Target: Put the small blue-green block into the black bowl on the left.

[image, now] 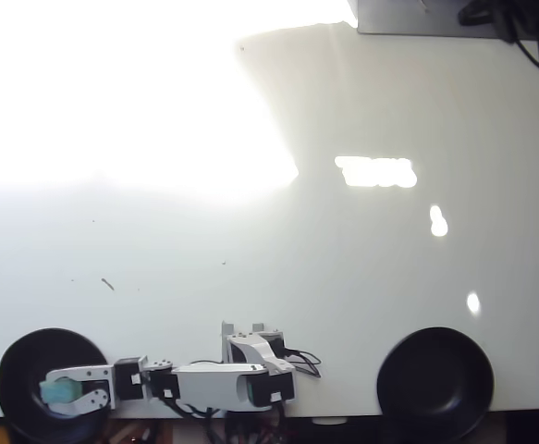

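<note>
The overhead view is very bright. A huge white glow fills the top left of the table and wipes out everything there. Its edge is soft and fuzzy. The rest of the table looks pale grey-green and dimmer. Small shiny spots of light sit on the right side, one wide and a few round. The two bowls, one on the left and one on the right, are so dark that little shows inside, only faint shine. The picture is a bit soft and grainy. The top right corner is dark.
</note>
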Available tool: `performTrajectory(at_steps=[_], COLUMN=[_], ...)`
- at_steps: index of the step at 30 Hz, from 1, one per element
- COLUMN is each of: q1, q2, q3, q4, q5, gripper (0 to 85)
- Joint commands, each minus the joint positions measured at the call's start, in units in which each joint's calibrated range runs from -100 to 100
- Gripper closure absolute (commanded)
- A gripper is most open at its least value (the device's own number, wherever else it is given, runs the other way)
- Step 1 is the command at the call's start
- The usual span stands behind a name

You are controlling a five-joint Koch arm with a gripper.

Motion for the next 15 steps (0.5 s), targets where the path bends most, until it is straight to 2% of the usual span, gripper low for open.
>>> performTrajectory(at_steps=[1,3,5,6,9,11,15], q1=[0.2,0.2,0.2,0.2,0.1,0.0,-0.8], q2=[-0.2,-0.6,-0.9,-1.2,-2.0,-3.1,-6.6], q3=[1.6,1.5,1.5,1.4,1.1,1.1,1.6], q4=[3.5,3.3,2.8,2.2,0.6,-0.9,-5.6], q5=[-0.2,-0.1,0.0,0.0,0.6,0.8,4.1], gripper=[82.3,81.3,62.6,55.9,43.6,41.0,41.3])
